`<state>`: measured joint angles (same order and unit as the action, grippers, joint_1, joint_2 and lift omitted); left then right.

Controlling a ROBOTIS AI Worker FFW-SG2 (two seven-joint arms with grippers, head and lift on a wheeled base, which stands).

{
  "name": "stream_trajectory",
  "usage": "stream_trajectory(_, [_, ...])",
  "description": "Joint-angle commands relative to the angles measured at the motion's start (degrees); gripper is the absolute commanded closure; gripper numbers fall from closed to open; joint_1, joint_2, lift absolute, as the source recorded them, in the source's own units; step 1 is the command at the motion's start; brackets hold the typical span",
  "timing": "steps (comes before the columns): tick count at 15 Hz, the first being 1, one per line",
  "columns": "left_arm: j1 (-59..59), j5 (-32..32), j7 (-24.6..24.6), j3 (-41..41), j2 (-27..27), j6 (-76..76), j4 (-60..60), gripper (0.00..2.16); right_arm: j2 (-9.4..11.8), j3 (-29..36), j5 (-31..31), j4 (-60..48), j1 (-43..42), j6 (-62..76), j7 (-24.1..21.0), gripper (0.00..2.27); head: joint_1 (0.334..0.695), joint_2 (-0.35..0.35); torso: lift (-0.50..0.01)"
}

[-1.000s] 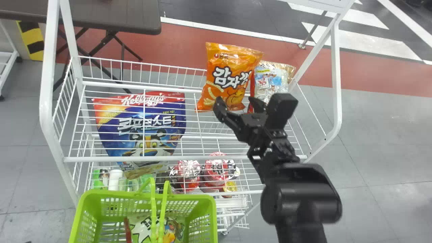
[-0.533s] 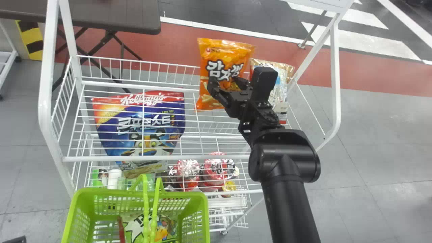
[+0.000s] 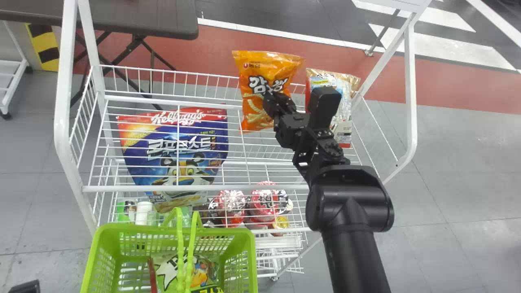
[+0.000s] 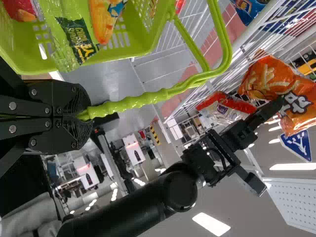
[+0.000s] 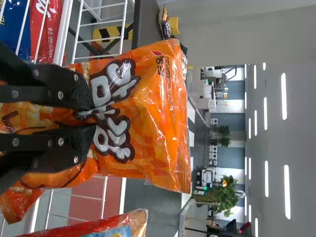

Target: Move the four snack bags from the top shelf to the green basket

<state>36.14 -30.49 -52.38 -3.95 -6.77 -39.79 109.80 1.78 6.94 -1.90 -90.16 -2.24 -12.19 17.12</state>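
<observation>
At the top shelf point(image 3: 244, 188), the orange bag point(image 3: 260, 71) is pinched by the jaws of the right gripper point(image 3: 270, 101); a tan bag point(image 3: 345, 103) is placed to its right. The green basket point(image 3: 138, 231), with 2 bags inside, is held by its handle point(image 4: 140, 100), clamped in the jaws of the left gripper point(image 4: 81, 116).

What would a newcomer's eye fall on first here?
Probably the bright orange snack bag at the white rack's top, pinched by the right gripper. Next comes the green basket in the foreground, its handle in the left gripper.
</observation>
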Motion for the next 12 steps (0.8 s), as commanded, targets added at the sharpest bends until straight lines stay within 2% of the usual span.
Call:
stream_trajectory(1, [0.33,0.08,0.00,0.08,0.09,0.27,0.50,1.78,0.07,0.01,0.76,-6.87,4.70,-0.25,0.46,2.23,0.695,-0.328,0.000])
stream_trajectory(3, [0.68,0.16,-0.09,-0.01,0.17,0.27,1.03,1.78,0.24,0.36,2.87,-14.87,9.80,-2.54,0.64,2.23,0.695,-0.332,0.000])
stream_trajectory(7, [1.30,0.25,-0.27,-0.01,0.17,0.27,2.26,1.78,0.33,3.35,8.93,-33.77,21.58,-18.71,4.59,2.23,0.695,-0.350,0.000])
stream_trajectory(10, [1.47,0.43,-0.27,-0.01,0.26,0.27,2.53,1.78,-0.02,9.59,18.16,-45.19,32.47,-31.36,6.09,2.23,0.695,-0.350,0.000])
stream_trajectory(12, [1.47,0.52,-0.27,-0.01,0.44,0.27,2.53,1.78,-0.20,12.58,21.06,-49.68,38.45,-36.64,6.79,2.23,0.695,-0.350,0.000])
